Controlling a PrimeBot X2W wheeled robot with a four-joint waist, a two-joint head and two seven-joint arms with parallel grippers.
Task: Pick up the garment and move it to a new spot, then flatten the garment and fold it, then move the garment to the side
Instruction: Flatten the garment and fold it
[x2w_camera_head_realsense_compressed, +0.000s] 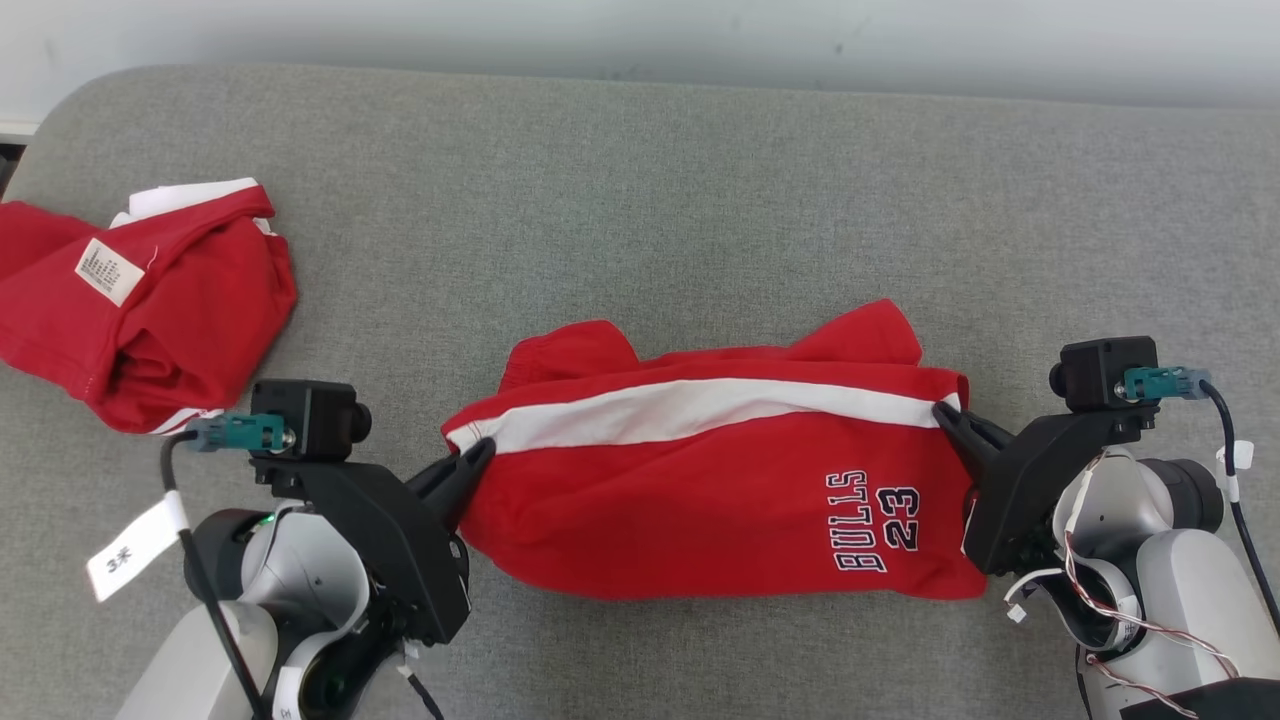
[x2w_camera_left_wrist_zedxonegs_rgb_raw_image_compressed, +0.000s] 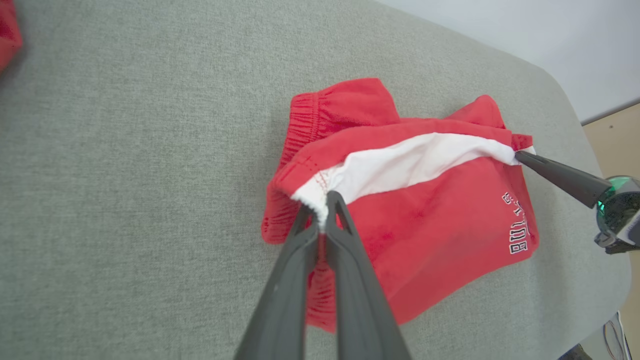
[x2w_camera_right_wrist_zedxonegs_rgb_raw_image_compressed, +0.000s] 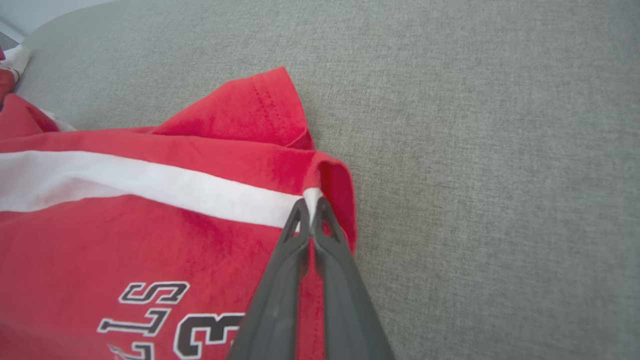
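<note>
The left tool (x2w_camera_left_wrist_zedxonegs_rgb_raw_image_compressed: 322, 212) and right tool (x2w_camera_right_wrist_zedxonegs_rgb_raw_image_compressed: 311, 209) each clamp one end of the white stripe (x2w_camera_head_realsense_compressed: 700, 410) on the red Bulls shorts (x2w_camera_head_realsense_compressed: 700, 510), apparently to lift them stretched.

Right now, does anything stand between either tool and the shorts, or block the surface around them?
Nothing visible. The left tool and right tool are each shut on one end of the shorts. Another red garment lies far left, apart.

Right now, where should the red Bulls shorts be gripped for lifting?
Grip the shorts at both ends of the white stripe, one pincer from each side: it runs straight across their full length. Left pincer and right pincer are shut there.
</note>
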